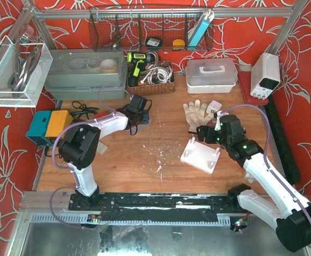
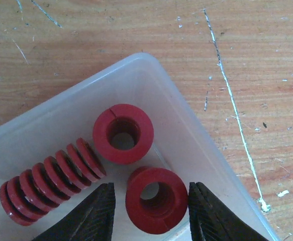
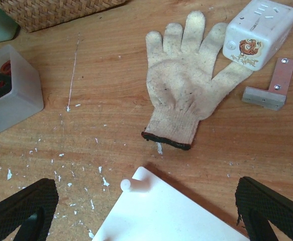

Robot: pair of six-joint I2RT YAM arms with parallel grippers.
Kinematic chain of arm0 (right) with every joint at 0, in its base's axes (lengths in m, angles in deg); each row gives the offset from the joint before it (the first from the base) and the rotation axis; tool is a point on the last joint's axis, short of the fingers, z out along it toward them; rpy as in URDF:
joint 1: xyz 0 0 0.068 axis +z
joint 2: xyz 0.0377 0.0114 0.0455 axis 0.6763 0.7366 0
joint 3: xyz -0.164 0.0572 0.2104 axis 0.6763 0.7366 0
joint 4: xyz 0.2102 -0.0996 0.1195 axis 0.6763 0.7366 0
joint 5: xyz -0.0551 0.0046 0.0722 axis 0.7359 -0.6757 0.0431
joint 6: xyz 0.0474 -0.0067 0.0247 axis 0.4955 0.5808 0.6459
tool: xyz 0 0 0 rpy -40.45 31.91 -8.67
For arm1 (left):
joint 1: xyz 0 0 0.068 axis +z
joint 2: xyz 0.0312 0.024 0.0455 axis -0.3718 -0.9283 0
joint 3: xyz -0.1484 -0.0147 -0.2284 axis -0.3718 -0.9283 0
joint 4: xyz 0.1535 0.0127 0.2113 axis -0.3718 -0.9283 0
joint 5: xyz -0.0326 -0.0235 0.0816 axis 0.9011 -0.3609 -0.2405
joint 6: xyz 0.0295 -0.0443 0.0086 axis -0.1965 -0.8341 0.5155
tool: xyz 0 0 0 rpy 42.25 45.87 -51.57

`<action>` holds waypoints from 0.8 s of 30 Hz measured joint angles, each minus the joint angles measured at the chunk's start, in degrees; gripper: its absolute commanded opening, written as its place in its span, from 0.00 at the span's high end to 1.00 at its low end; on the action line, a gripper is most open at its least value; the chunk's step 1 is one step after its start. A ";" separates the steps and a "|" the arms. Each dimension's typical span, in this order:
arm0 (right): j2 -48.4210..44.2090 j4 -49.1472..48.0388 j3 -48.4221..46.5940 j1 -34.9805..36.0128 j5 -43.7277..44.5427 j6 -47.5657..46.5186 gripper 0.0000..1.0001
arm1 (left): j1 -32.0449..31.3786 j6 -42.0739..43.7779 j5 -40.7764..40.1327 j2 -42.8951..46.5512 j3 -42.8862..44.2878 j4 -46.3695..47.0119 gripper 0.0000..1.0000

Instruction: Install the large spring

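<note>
In the left wrist view a translucent plastic tub (image 2: 186, 125) holds three red springs. A long spring (image 2: 45, 183) lies on its side at the left. Two springs stand on end: one (image 2: 123, 133) in the middle and one (image 2: 157, 200) nearer me. My left gripper (image 2: 151, 211) is open, one finger on each side of the nearer standing spring, not clamped on it. A white base plate (image 1: 200, 156) with upright pegs lies right of the table's centre. My right gripper (image 1: 206, 133) is open wide and empty above the plate's far corner and its peg (image 3: 126, 184).
A white work glove (image 3: 186, 85), a small white box (image 3: 259, 30) and a metal bracket (image 3: 272, 85) lie beyond the plate. A wicker basket (image 1: 151, 80), grey bins (image 1: 86, 74) and a lidded white container (image 1: 211, 74) line the back. A teal and orange box (image 1: 48, 127) stands at the left.
</note>
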 measured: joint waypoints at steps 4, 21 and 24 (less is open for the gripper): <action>0.39 0.00 0.00 0.00 0.00 0.00 0.03 | 0.20 0.17 0.20 -0.68 0.63 -0.31 0.55; 0.57 -0.11 0.00 0.00 0.07 0.00 0.03 | 0.76 1.70 -0.22 -2.89 2.99 -1.81 0.57; 0.57 -0.13 0.00 0.00 0.07 0.00 0.04 | 0.81 1.79 -0.33 -2.84 3.04 -2.08 0.55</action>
